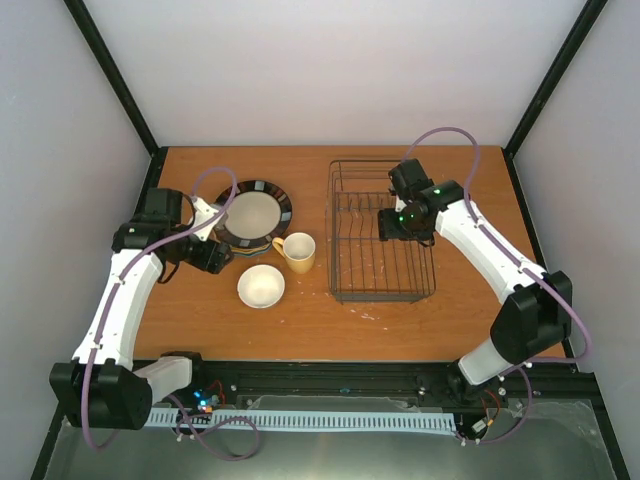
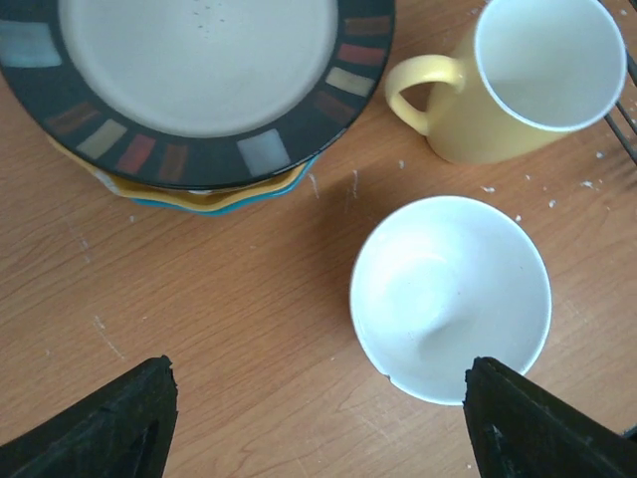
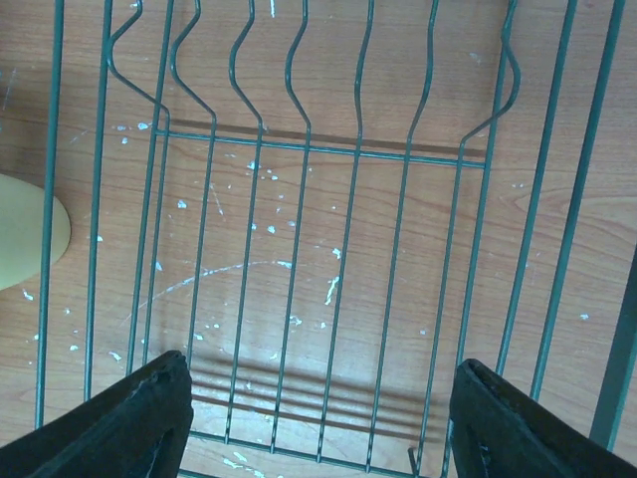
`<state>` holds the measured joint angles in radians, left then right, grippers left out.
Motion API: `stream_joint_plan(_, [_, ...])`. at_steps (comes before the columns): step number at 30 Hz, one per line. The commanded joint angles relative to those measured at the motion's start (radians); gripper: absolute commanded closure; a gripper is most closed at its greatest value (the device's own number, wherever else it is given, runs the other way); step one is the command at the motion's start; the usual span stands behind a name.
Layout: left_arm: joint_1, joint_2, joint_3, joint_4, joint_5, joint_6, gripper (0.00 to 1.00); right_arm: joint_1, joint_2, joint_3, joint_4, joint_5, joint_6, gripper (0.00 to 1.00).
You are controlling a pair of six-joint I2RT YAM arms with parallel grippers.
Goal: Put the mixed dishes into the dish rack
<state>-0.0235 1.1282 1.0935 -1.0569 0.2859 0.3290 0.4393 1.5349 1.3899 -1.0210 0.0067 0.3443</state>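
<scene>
2 pairs of jaws, and we see both standing apart with nothing between them. The left jaws hang well above the counter (image 1: 300, 325). From the left wrist we look down on the small cream bowl (image 2: 448, 294) just ahead. 1 dark fingertip (image 2: 528, 428) covers the bowl's near rim, but it only hangs above it.

Upright just beside the bowl is the yellow mug (image 2: 518, 90), handle turned towards the plates, its rim clipped by the frame edge. The dark-rimmed cream plate (image 2: 199, 70) tops the stack. Under it we catch only slivers: the orange-yellow plate (image 2: 214, 197) and the blue plate (image 2: 234, 207) show as thin edges. The rest of the stack is hidden, so we cannot count it.

Over on the right, the right jaws hover above the dish rack (image 1: 334, 240), which stands on the counter just beside the mug. Through its wires we see wood flecked with white specks. At the left edge of the right wrist view a pale yellow curve (image 3: 25, 239) lies outside the rack's wall, cut off, with too little showing for us to name it.
</scene>
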Motion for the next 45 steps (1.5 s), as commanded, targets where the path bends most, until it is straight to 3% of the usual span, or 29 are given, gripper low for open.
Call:
stream_joint_plan(1, [-0.004, -0.018, -0.006, -0.046, 0.079, 0.099, 0.21, 0.007, 0.025, 0.032, 0.018, -0.006, -0.025, 0.3])
stream_joint_plan(14, [-0.018, 0.021, -0.124, -0.035, 0.194, 0.166, 0.36, 0.007, 0.118, 0.085, 0.09, -0.045, -0.028, 0.3])
stream_joint_plan(25, [-0.083, 0.104, -0.207, 0.008, 0.13, 0.137, 0.47, 0.004, 0.117, 0.113, 0.116, -0.041, -0.044, 0.3])
stream_joint_plan(34, [-0.084, 0.192, -0.202, 0.102, 0.04, 0.1, 0.46, -0.004, 0.087, 0.108, 0.121, -0.035, -0.048, 0.3])
stream_joint_plan(45, [-0.085, 0.366, -0.151, 0.173, 0.079, 0.072, 0.55, -0.021, 0.081, 0.112, 0.107, -0.017, -0.073, 0.3])
